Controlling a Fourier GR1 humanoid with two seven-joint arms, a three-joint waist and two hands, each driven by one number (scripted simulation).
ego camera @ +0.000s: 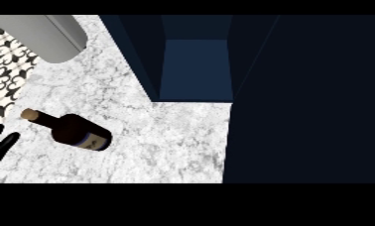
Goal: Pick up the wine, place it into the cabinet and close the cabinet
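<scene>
One black hand point(6, 143) shows only as a sliver at the left edge of the frame, at mid-height; whether its fingers are open or curled cannot be told, and it holds nothing visible. Just to its right stands the wine bottle point(77, 132) on the marble counter point(168, 141), dark with a cork-coloured top. Its long axis runs diagonally, the neck pointing to the upper left and the base to the lower right. A grey rounded object point(45, 35) sits at upper left. Further right, the dark blue cabinet point(194, 66) stands open, its door point(300, 101) filling the right side.
</scene>
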